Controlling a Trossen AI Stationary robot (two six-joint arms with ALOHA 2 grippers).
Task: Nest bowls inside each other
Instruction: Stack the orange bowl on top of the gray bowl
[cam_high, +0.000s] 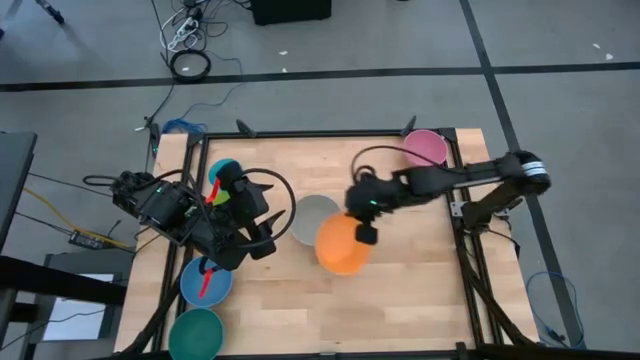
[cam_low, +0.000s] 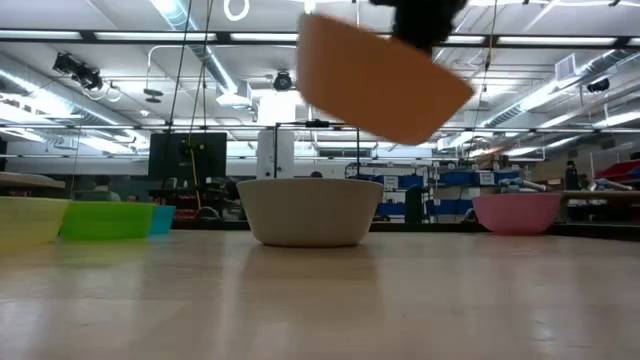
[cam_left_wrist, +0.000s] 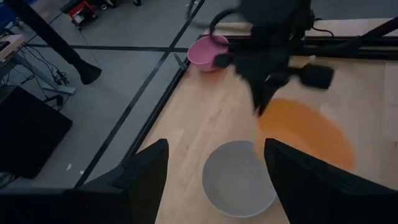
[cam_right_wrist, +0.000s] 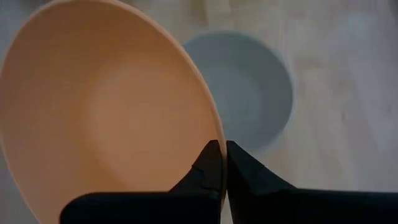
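An orange bowl (cam_high: 343, 245) hangs tilted above the table's middle, with my right gripper (cam_right_wrist: 219, 149) shut on its rim. Beside it, to the left, a pale grey bowl (cam_high: 314, 218) stands on its base on the wood. My left gripper (cam_high: 275, 228) stays open above the table just left of the grey bowl, touching nothing. A pink bowl (cam_high: 425, 148) stands at the far right corner. A cyan bowl (cam_high: 222, 170) shows at the far left. In the low view, a lime green bowl (cam_low: 105, 220) and a yellow bowl (cam_low: 30, 220) sit beside the cyan one. Near left are a blue bowl (cam_high: 207, 282) and a dark green bowl (cam_high: 195, 333). My right gripper pinches the orange bowl's rim (cam_right_wrist: 214, 138) between its two fingers, one inside the bowl and one outside. The fingers slant down from the table's right side. The bowl is lifted clear of the table and tilted (cam_low: 380, 75), higher than the grey bowl's rim.
The black frame rail (cam_high: 460, 215) runs along the table's right edge. Bare wood (cam_high: 400, 300) lies near and to the right of the orange bowl. The left arm's body (cam_high: 170, 205) covers part of the left side, over the bowls there.
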